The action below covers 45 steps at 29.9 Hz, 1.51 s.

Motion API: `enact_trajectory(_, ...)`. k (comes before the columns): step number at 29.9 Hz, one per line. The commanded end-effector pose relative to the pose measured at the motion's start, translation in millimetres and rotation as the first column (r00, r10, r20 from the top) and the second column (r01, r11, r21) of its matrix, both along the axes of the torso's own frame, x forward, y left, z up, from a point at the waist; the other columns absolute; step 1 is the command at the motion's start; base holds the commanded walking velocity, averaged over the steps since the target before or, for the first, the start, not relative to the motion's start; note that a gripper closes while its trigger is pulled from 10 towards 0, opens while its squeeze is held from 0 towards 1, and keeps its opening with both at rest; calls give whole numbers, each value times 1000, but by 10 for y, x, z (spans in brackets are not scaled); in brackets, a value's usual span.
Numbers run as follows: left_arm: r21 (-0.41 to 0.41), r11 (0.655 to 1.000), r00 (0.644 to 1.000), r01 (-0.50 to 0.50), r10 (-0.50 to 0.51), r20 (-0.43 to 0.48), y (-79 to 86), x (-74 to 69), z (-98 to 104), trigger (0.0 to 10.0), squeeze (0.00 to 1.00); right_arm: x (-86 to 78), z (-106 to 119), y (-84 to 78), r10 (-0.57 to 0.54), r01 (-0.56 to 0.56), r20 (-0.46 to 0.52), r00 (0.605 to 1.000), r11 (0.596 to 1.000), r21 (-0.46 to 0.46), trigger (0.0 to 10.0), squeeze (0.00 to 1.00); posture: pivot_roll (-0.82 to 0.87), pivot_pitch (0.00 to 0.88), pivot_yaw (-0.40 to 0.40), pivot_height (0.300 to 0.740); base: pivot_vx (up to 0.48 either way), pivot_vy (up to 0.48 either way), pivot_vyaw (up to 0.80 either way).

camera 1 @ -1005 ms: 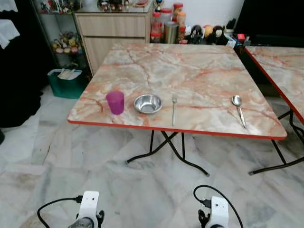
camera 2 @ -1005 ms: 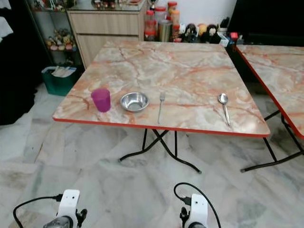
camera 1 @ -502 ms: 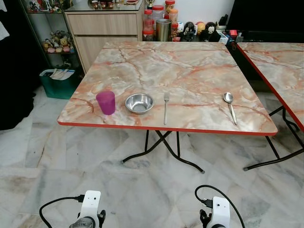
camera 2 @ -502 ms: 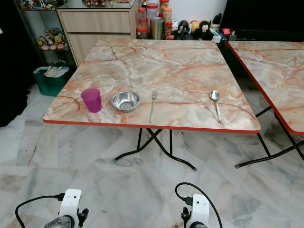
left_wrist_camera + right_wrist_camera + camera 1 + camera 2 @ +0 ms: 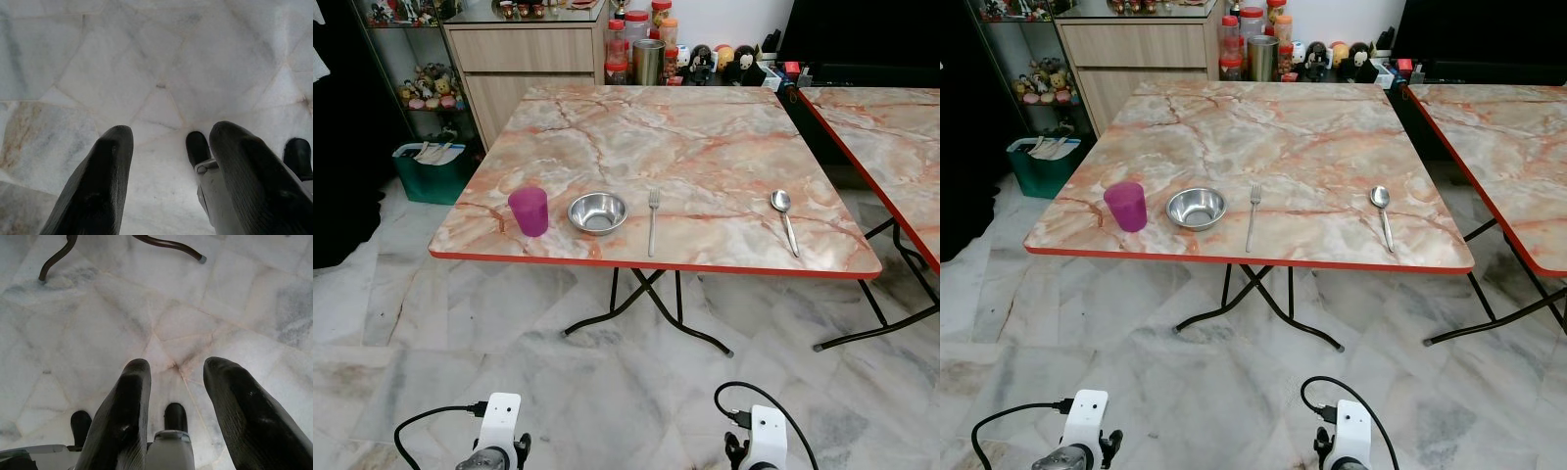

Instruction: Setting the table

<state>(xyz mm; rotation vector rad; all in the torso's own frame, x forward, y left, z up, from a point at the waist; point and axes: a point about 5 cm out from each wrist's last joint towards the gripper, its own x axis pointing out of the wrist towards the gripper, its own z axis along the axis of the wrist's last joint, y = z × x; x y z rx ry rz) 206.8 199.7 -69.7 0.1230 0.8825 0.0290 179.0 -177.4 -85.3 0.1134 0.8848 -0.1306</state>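
A marble-topped table [image 5: 705,137] with a red edge stands ahead of me on the pale tiled floor [image 5: 607,382]. Along its near edge, left to right, sit a purple cup [image 5: 529,211], a steel bowl [image 5: 597,212], a fork [image 5: 652,221] and, well apart to the right, a spoon [image 5: 784,219]. My left gripper [image 5: 168,166] and right gripper [image 5: 176,396] hang low over the floor, jaws spread wide, holding nothing.
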Motion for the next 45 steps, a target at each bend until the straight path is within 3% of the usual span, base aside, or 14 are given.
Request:
enact_trajectory(1, 12, 1000, 1000, 18, -18, -13, 24, -32, -14, 10000, 0, 6, 0, 12, 19, -19, -6, 1000, 1000, -3, 10000, 0, 48, 0, 4, 736, 281, 0, 488)
enact_trajectory(45, 16, 996, 996, 83, -83, -15, 46, -22, -1, 10000, 0, -46, -28, 68, 4, -4, -16, 1000, 1000, 5, 10000, 0, 47, 0, 31, 736, 310, 0, 21)
